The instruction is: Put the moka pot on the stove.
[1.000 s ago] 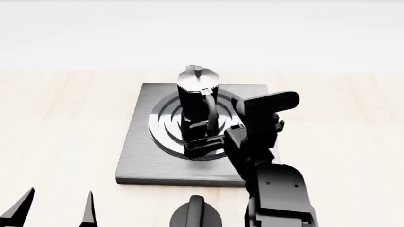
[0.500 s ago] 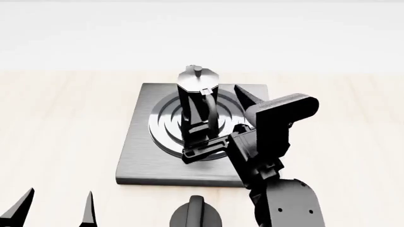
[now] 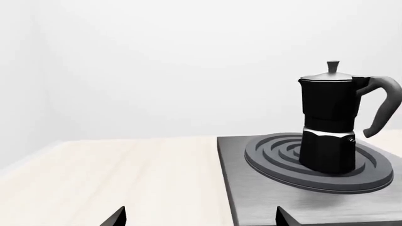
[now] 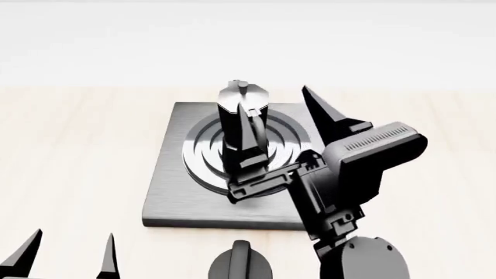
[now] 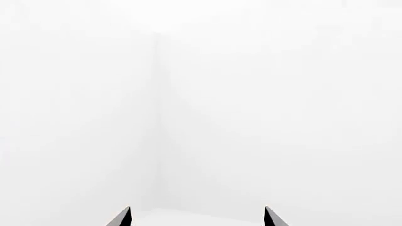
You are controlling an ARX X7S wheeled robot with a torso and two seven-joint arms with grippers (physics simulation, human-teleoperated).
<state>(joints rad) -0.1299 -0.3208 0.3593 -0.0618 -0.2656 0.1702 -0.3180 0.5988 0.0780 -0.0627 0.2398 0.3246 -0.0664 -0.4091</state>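
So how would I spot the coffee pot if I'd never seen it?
Find the wide grey stove on the pale wooden table. On its round burner rings stands the moka pot: tall, black, pinched waist, shiny lid, curved handle. The black knob nearby is low and round.

Black moka pot point(image 4: 243, 131), ringed grey stove point(image 4: 174, 186).

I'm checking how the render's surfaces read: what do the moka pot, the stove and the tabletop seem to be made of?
Moka pot: glossy black faceted body, likely painted metal, with a shiny silver lid. Stove: brushed grey metal, judging by fine streaks, with darker matte burner rings. Tabletop: pale wood or laminate, faint grain lines; which one cannot be told.
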